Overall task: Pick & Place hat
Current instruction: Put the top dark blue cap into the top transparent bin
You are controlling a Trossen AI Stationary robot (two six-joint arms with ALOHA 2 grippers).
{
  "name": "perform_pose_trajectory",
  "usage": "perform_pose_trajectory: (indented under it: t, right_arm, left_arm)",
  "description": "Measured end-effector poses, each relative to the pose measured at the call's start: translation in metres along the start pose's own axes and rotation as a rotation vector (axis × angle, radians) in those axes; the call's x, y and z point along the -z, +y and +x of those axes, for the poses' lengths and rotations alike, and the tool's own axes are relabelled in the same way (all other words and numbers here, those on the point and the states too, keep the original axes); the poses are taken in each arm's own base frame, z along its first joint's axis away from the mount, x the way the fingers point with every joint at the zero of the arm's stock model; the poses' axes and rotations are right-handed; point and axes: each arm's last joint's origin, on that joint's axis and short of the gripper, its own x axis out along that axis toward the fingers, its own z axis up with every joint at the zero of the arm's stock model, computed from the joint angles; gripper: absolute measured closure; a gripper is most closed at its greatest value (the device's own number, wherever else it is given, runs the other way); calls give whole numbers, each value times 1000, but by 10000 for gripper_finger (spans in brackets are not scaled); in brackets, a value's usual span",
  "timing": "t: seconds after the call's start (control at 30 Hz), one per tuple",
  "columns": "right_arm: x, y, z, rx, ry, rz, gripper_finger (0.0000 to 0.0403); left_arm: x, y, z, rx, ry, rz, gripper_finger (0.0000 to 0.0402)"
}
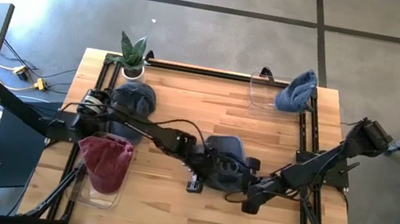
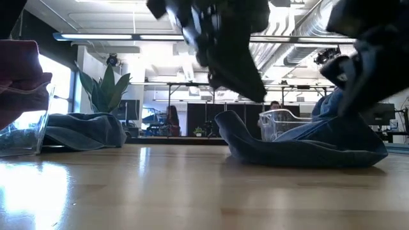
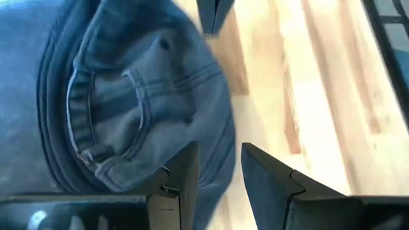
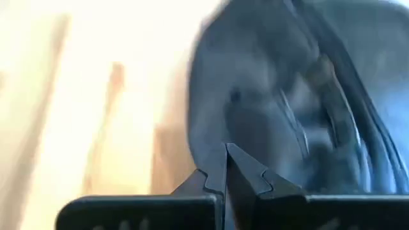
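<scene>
My denim hat (image 1: 225,155) lies mid-desk toward the near edge, sandwiched between both arms. My left gripper (image 3: 218,167) hangs parted over its rim; my right gripper (image 4: 225,167), fingers pressed together, touches its opposite side.

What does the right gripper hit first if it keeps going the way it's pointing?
Most likely the blue denim hat at mid-table. In the right wrist view the right gripper, fingers shut, points straight at the hat's fabric, nothing between. Exact gap is unclear.
</scene>
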Motion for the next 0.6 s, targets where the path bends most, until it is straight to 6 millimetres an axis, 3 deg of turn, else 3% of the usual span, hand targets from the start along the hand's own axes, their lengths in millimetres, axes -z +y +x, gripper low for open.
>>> perform_pose_trajectory:
  t: [0.2,0.4,0.5,0.6]
  right_arm:
    - [-10,-17,28,59,-31,53,402]
    - [-1,-42,72,69,122,154,402]
    - [0,-47,78,56,144,150,400]
    - [-3,-48,73,31,141,135,400]
  left_arm:
    - [15,-15,2,-144,99,-7,287]
    - [26,-24,-11,-312,177,0,287]
    - [27,-31,-21,-374,190,49,287]
    - [27,-43,-30,-441,158,121,287]
